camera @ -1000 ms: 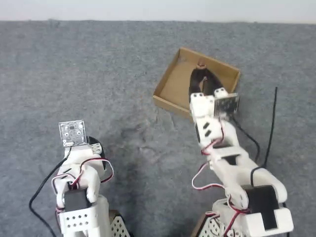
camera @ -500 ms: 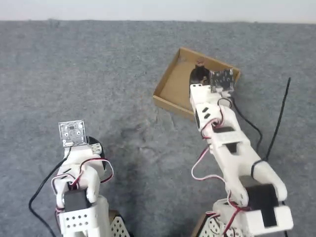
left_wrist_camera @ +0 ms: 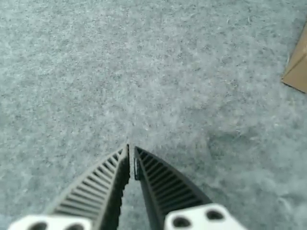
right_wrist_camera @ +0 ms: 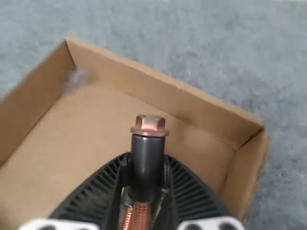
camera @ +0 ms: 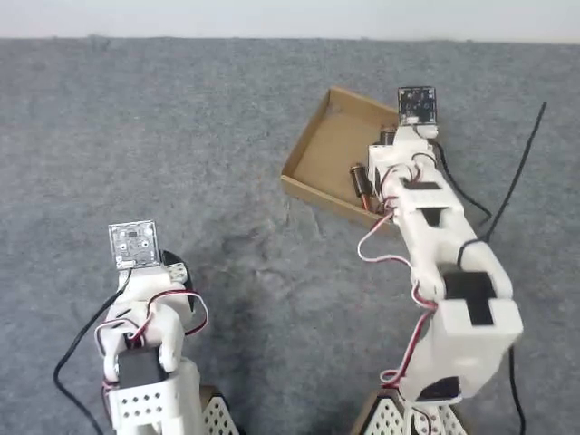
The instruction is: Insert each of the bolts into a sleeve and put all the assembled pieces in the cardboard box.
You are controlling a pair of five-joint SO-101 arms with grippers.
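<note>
Bolt [right_wrist_camera: 149, 125] sits in a dark sleeve [right_wrist_camera: 146, 146], its copper head poking out past the fingertips of the right claw [right_wrist_camera: 147, 165], which grips the sleeve over the box [right_wrist_camera: 192, 103]. Left claw [left_wrist_camera: 131, 149] is pinched closed, holding nothing, above grey carpet [left_wrist_camera: 144, 72], well apart from the box.

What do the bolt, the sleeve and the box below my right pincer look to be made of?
The bolt is probably metal with a copper-coloured finish: its hex head gleams and bright thread shows at the other end. The sleeve is a smooth, dark, matt tube; it could be plastic or blackened metal, and the look leaves that open. The cardboard box is plain brown board, matt, with raw cut edges.
</note>
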